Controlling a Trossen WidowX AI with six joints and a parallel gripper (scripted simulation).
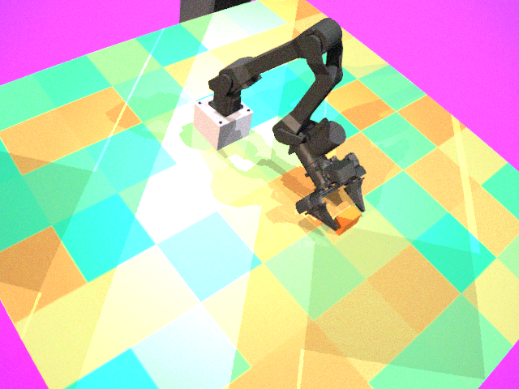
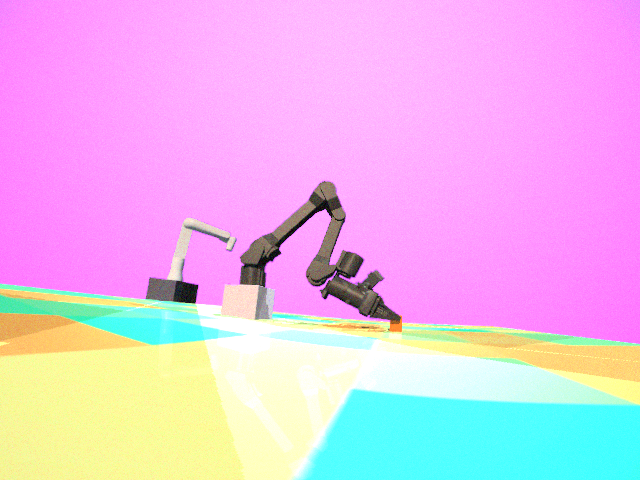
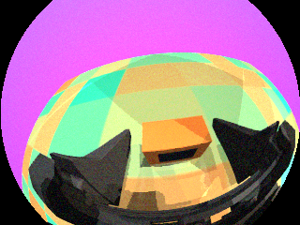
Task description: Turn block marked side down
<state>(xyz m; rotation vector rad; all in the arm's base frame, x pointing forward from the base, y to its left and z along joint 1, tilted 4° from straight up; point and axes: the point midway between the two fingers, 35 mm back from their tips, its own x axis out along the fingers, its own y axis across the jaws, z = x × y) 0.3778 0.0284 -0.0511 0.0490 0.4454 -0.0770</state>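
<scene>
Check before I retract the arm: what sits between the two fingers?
The orange block sits between the open gripper's fingers, untouched, resting on the table; the wrist view shows it.

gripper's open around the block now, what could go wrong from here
1. In the wrist view the dark marked face of the orange block points sideways toward the camera, not down, so the flip may count as unfinished.
2. The open gripper has a finger on each side of the block, close by; a slanted retreat could clip it and tip or shove it.
3. The exterior view shows the gripper low near the table, leaving little margin against scraping.
</scene>
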